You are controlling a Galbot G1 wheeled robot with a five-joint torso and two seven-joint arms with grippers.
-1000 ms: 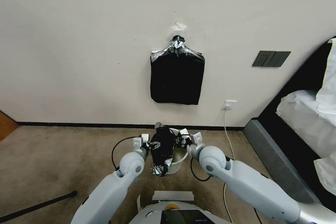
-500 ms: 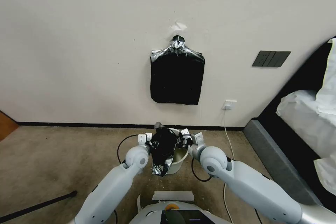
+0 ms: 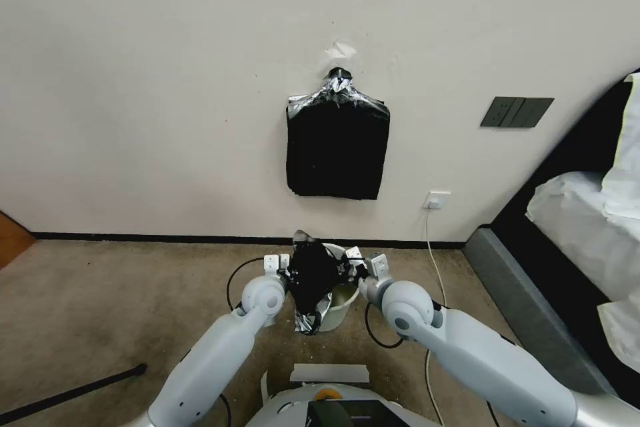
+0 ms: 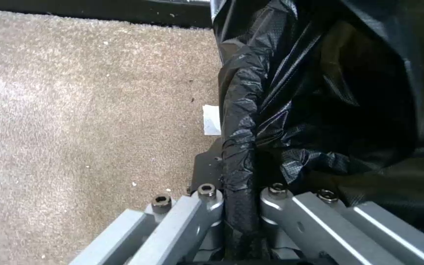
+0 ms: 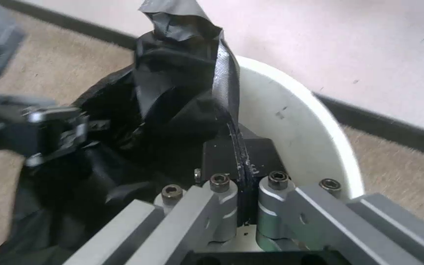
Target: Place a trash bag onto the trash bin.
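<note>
The trash bag (image 3: pixel 312 280) hung with its long axis roughly upright, a crumpled peak at the top and a silvery tail drooping down the near side of the trash bin (image 3: pixel 341 303). It was bunched between the two pincers, its mouth not yet spread open over the bin's rim.

The trash bin stood upright on the carpet (image 3: pixel 120 293) close to the wall, just ahead of the robot's base. Its cream inner wall (image 5: pixel 290 121) showed bare on the far right side, and the bag's black folds (image 5: pixel 173 110) covered the left part of the opening. How far the bag reached down inside could not be told.

The left pincer (image 4: pixel 241 191) was clamped on a bunched black fold of the bag (image 4: pixel 241 125) at the left side of the bin. The right pincer (image 5: pixel 244 184) was clamped on a thin edge of the bag at the bin's right side, over the opening. Both arms reached forward and inward from the robot's shoulders, wrists bent toward each other over the bin, the left pincer (image 3: pixel 285 268) and the right pincer (image 3: pixel 351 265) close on either side of the bag.
</note>
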